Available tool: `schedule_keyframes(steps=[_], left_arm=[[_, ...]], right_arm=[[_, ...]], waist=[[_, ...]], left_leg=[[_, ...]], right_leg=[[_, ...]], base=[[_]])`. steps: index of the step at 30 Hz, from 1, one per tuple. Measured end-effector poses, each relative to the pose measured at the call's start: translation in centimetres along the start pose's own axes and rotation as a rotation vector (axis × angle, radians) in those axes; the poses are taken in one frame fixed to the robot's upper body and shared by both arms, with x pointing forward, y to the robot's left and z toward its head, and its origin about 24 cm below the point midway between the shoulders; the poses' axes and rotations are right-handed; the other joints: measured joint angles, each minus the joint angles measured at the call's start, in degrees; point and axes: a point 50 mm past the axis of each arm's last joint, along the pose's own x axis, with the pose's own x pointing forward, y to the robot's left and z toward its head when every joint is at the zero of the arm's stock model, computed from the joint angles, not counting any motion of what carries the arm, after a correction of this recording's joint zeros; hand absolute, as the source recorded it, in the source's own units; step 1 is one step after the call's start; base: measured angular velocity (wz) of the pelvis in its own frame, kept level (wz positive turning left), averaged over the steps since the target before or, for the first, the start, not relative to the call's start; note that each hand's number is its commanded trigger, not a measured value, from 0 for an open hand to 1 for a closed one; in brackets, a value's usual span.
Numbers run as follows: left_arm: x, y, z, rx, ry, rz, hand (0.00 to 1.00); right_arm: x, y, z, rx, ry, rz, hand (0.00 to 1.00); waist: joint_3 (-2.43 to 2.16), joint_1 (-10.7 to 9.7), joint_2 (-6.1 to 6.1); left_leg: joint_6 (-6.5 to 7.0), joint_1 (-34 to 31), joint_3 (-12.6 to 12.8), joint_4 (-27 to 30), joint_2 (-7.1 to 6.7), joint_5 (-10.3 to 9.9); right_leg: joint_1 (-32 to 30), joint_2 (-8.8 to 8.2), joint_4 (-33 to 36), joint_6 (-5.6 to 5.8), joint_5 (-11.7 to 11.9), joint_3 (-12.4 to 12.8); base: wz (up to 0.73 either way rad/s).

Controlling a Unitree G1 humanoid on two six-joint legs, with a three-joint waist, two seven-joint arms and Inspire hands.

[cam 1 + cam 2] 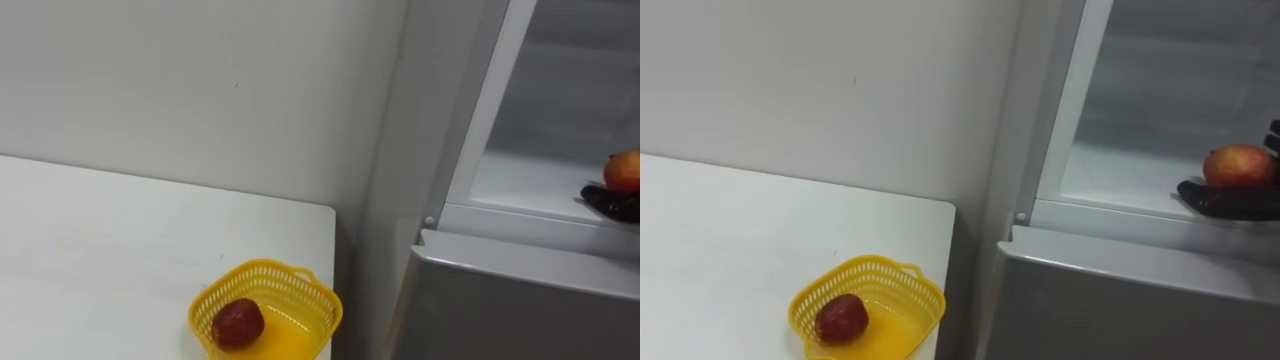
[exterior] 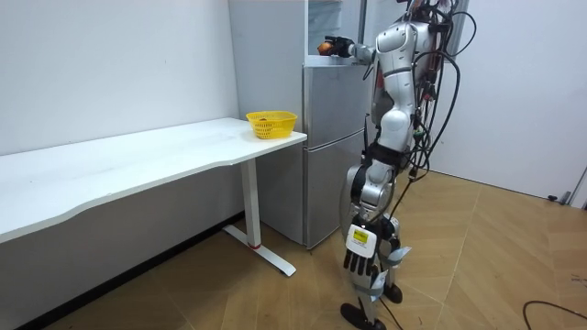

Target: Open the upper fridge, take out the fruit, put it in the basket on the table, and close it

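Observation:
A red-yellow apple [image 1: 1238,163] sits just above the white shelf [image 1: 1120,185] of the open upper fridge compartment, at the right edge of the eye views. My right hand [image 1: 1228,202] comes in from the right, its dark fingers curled beneath and around the apple. In the room view I stand facing the fridge [image 2: 330,137], right arm raised, with the hand [image 2: 341,46] and apple [image 2: 325,46] at the compartment's opening. My left hand [image 2: 359,260] hangs by my leg, fingers relaxed.
A yellow mesh basket [image 1: 300,290] holding a dark red fruit [image 1: 238,322] stands on the white table [image 1: 120,250] near its corner, beside the fridge. The closed lower fridge door [image 1: 520,300] is below the shelf. A white wall lies behind.

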Motion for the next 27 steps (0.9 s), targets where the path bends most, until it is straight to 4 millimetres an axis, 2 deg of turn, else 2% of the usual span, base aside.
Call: schedule_keyframes(steps=[1,2,3,23,27], left_arm=[[0.0,0.01,-0.02,-0.001,0.002,0.0,0.0],[0.0,0.01,-0.03,-0.001,0.003,0.0,0.0],[-0.01,0.03,-0.06,-0.002,0.006,0.0,0.0],[0.02,0.22,0.39,0.002,-0.003,0.009,0.0],[0.05,0.16,0.51,0.011,-0.004,0.013,0.0]], right_arm=[[0.0,0.0,0.0,0.0,0.0,0.002,0.43],[0.0,-0.01,0.01,-0.001,0.0,0.003,0.96],[0.01,-0.04,0.03,-0.002,0.0,0.007,1.0],[0.97,-0.04,0.53,-0.046,0.032,0.023,1.0],[0.98,0.04,0.59,-0.045,0.029,0.034,1.0]], waist=[[0.0,0.0,0.01],[0.01,0.0,0.01],[0.02,0.0,0.04],[0.04,0.1,0.02],[0.25,0.2,-0.25]], left_leg=[[0.0,0.0,0.0,0.0,0.0,0.0],[0.0,0.0,0.0,0.0,0.0,0.0],[0.0,0.0,0.0,0.0,0.0,0.0],[-0.01,0.0,-0.3,-0.1,0.06,0.0],[-0.01,0.0,-0.4,-0.1,0.07,0.0]], right_leg=[[0.0,0.0,0.0,0.0,0.0,0.0],[0.0,0.0,0.0,0.0,0.0,0.0],[0.0,-0.01,0.0,0.0,0.0,0.0],[0.1,0.1,0.1,0.0,0.0,0.1],[0.1,0.08,0.0,0.0,0.0,0.0]], base=[[0.0],[0.0],[0.0],[0.01],[0.0]])
